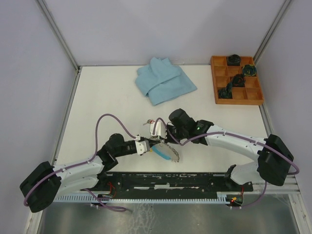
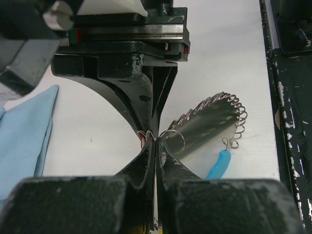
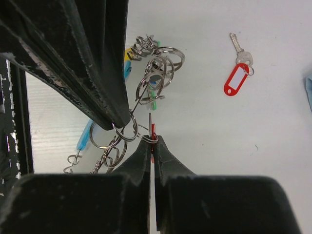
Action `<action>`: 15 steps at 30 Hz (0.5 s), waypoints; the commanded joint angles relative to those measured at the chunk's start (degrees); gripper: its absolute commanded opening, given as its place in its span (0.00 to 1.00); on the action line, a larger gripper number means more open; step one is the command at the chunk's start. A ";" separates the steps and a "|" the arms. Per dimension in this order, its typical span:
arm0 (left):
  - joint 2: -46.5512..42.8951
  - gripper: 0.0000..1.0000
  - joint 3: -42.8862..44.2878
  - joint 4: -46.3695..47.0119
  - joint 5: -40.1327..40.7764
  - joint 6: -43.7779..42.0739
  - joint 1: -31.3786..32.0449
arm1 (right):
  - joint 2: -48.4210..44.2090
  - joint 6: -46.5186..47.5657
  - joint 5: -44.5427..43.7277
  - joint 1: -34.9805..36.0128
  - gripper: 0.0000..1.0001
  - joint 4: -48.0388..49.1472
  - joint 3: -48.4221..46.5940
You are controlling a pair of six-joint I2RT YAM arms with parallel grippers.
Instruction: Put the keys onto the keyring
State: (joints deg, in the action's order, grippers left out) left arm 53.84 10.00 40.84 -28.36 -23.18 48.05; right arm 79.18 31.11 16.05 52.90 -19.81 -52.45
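Both shut, tip to tip mid-worktop. L gripper clamps the keyring, coil dangling just beside the tips. R gripper pinches what looks like a red-tagged key, long axis aimed at L's tip. Loose key lies apart, nearer R.

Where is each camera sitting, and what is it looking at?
Top: above and behind the arms, looking down at the table; both whole arms show.
Left wrist: on the left arm, looking along its shut left gripper toward the keyring.
Right wrist: on the right arm, looking along its shut right gripper toward a red-tagged key.
Shared: both wrist views show the two grippers meeting tip to tip.
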 commanded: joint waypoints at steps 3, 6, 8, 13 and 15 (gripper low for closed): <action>-2.48 0.03 0.49 5.91 -1.62 -1.87 1.25 | -2.33 1.10 -9.27 -0.79 0.01 -2.24 -1.19; -2.09 0.03 0.86 3.65 1.00 -1.21 1.25 | -6.39 2.88 -9.16 -0.79 0.00 -0.17 0.47; -1.36 0.04 1.05 3.63 2.55 0.14 1.20 | -8.38 4.04 -8.21 -0.79 0.01 0.75 1.06; 1.28 0.11 1.29 4.35 5.44 3.29 1.20 | -11.81 5.23 -5.78 -0.79 0.00 3.64 2.39; 2.17 0.14 1.57 4.59 6.95 4.36 1.24 | -12.48 5.52 -4.78 -0.79 0.00 4.43 2.68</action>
State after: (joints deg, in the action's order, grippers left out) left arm 54.63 9.91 41.82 -24.14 -22.15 48.90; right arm 69.12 34.87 11.94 52.82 -19.73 -50.33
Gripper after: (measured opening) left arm 0.112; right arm 0.022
